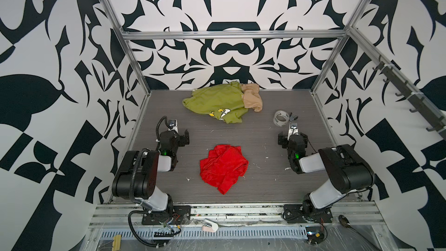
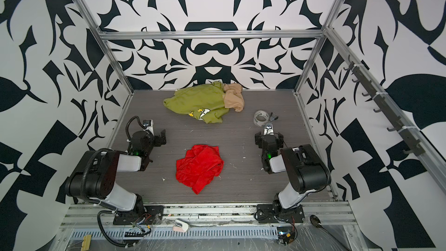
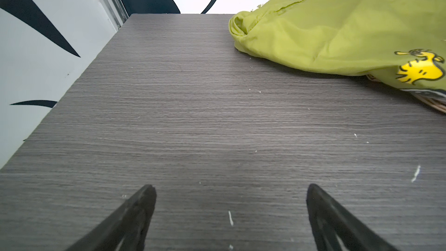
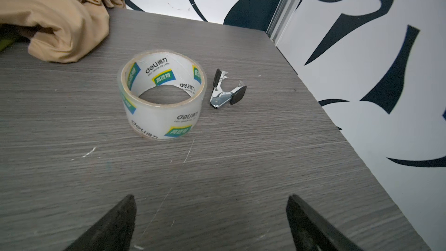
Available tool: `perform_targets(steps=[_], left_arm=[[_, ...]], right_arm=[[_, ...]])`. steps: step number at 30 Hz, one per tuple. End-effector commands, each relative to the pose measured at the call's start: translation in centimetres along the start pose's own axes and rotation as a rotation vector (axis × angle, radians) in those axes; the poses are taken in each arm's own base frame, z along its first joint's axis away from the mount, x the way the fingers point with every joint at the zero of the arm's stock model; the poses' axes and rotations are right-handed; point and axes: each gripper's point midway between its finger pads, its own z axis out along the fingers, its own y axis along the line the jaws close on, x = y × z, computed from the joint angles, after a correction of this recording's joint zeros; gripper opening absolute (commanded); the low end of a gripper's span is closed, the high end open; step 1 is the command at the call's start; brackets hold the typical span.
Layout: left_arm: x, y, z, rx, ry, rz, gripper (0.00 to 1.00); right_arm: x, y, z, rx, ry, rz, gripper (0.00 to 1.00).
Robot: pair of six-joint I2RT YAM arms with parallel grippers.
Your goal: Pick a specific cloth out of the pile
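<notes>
Hanging low over the table [image 3: 193, 117], the left gripper [image 3: 230, 187] has its fingers [image 3: 135, 213] spread wide and holds nothing. The right gripper [image 4: 210, 196] is spread wide too, with nothing between its fingers.

The red cloth [image 1: 223, 166] lies crumpled on the table between the two arms, near the front. It is well apart from the pile [image 1: 224, 102] at the back wall, and no gripper touches it. It shows only in the top views.

The pile is a green shirt [image 1: 212, 100] with a beige cloth [image 1: 252, 97] touching its right side. The shirt has a yellow cartoon bird print [image 3: 421, 71].

A roll of clear tape [image 4: 164, 117] stands ahead of the right gripper. It reads "deli" and "DELI GROUP CO., LTD.", with Chinese signs on green labels. A staple remover [image 4: 226, 92] lies just beside it.

In the left wrist view the shirt is cut off at the edge. Something woven [image 3: 434, 103] peeks out from under it, too little to tell what.
</notes>
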Motion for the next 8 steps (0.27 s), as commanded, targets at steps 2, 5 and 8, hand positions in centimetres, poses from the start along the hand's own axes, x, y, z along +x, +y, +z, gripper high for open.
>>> perform_targets(steps=[2,5,8], left_arm=[[-1.24,-0.07,0.22,0.006,-0.04,-0.01,1.0],[-1.26,-0.05,0.19,0.006,-0.041,-0.01,0.99],[-1.21,-0.03,0.14,0.006,-0.041,-0.012,0.99]], right_arm=[[-2.2,0.76,0.19,-0.068,-0.043,0.042,0.99],[-2.15,0.74,0.26,-0.073,-0.04,0.045,0.99],[-2.18,0.73,0.15,-0.074,-0.044,0.044,0.99]])
